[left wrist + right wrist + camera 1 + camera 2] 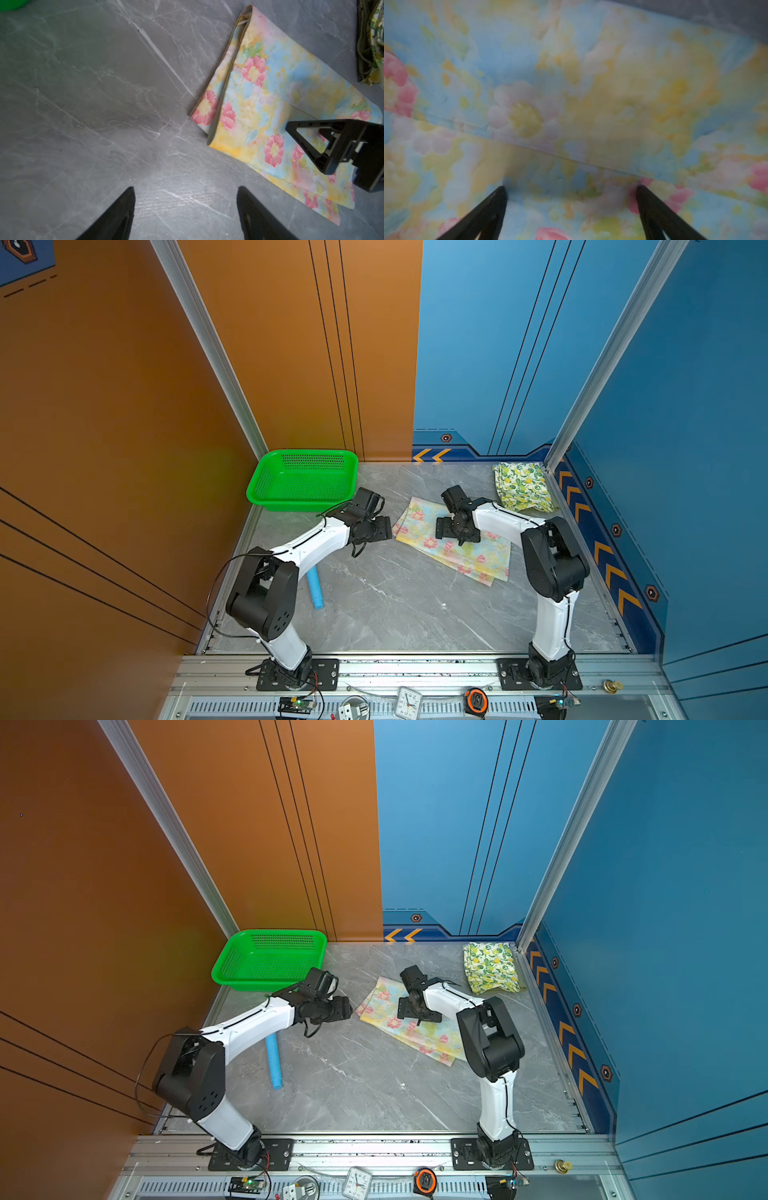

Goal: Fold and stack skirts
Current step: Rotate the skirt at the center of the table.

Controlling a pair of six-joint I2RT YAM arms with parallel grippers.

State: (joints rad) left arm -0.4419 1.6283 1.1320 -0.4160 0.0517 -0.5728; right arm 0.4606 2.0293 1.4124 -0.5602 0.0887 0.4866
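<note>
**Both grippers open, pastel skirt folded flat mid-table**

The pastel skirt with pink flowers (482,562) lies folded on the grey marbled table (395,605), a little right of centre, set at a slant. It is in flat layers, and the lower layer juts out past the upper one along the near edge. In the left wrist view the same skirt (259,93) shows a rounded fold at its end, with the layers stacked there.

The right gripper (571,187) points down over the middle of this skirt. Its jaws stand wide apart and nothing is caught between them. The two fingertips (501,192) sit at the cloth surface and look to be touching it, though the blur does not let me say whether they press.

The left gripper (185,189) hangs over bare table just beside the skirt's folded end. Its jaws are also well open and it holds nothing.

The lemon-print skirt (521,487) rests folded in the far right corner, against the blue wall and apart from the pastel one. In the left wrist view, olive-green cloth (362,52) shows in layered edges right against the lemon print; how it lies under or beside it I cannot tell.

A green basket (257,489) stands in the far left corner — no cloth shows in it. A light-blue toy (315,589) lies on the table, partly under the left arm.
</note>
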